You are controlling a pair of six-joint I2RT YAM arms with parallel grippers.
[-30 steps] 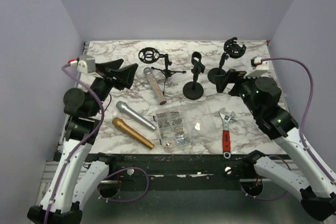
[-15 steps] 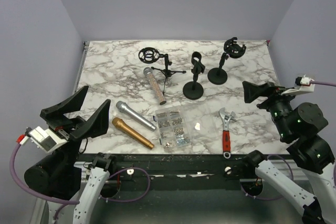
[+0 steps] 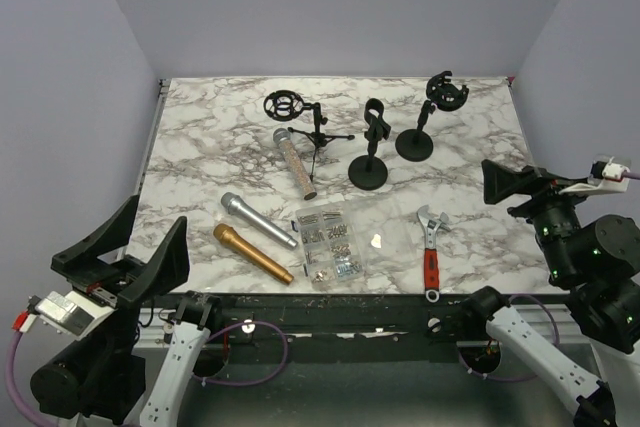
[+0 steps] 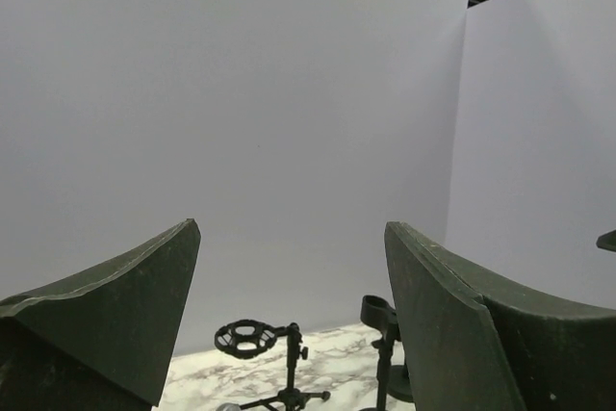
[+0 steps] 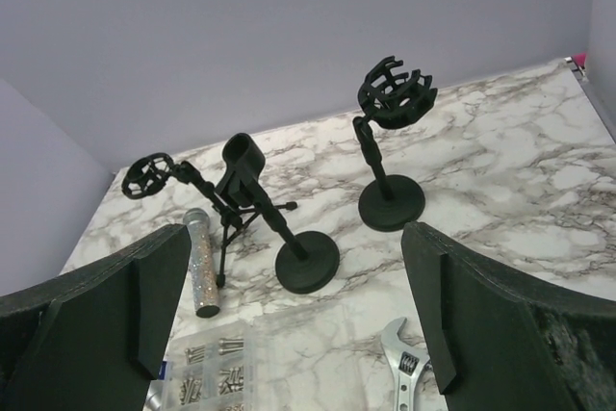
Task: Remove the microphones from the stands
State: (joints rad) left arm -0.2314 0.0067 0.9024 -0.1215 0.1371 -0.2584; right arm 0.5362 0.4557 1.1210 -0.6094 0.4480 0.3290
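Item: three microphones, all lying flat on the counter (image 3: pixel 200 137), none in a stand
- Glitter microphone (image 3: pixel 295 162): just beside the tripod stand (image 3: pixel 318 132), long axis running from far-left to near-right, head at the far end
- Silver microphone (image 3: pixel 258 220) and gold microphone (image 3: pixel 252 252): side by side nearer the front, both slanting the same way
- Round-base stands (image 3: pixel 372 147), (image 3: pixel 425 127): clips empty
- Left pincer (image 3: pixel 128 247): released, jaws spread, nothing between them, raised off the near-left corner; the microphones lie ahead of it and to its right
- Right pincer (image 5: pixel 295 233): released, jaws wide, empty, off the near-right side; microphones lie ahead and well to its left
- Nearer arm: left, by judgement
- Also present: screw box (image 3: pixel 333 240), wrench (image 3: pixel 430 252)
- Status, judged: removal looks finished
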